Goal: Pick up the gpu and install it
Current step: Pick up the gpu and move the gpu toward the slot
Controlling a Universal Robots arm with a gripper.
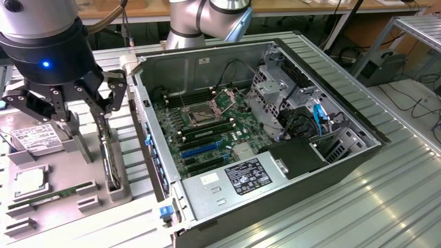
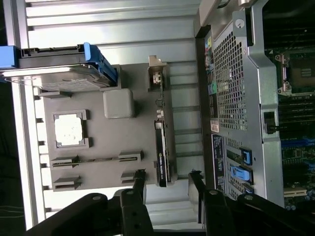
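The tool (image 1: 86,118) (image 2: 167,179) hangs over the grey holder tray (image 1: 69,178) (image 2: 128,142) on the exterior view's left, its fingers (image 2: 139,178) spread wide and gripping nothing. The gpu (image 1: 109,155) (image 2: 162,147) stands on its long edge in a slot along the side of the tray nearest the computer case (image 1: 344,155). In the wrist view one end of the card lies between the two fingertips with a gap on either side. It looks untouched, though how far above it the tool sits is hard to judge. On the same tray lie a labelled hard drive (image 1: 38,138), a square processor chip (image 1: 29,181) (image 2: 69,130) and a green memory stick (image 1: 51,196). The case lies open on the slatted metal table (image 1: 372,212), its motherboard (image 1: 206,129) exposed
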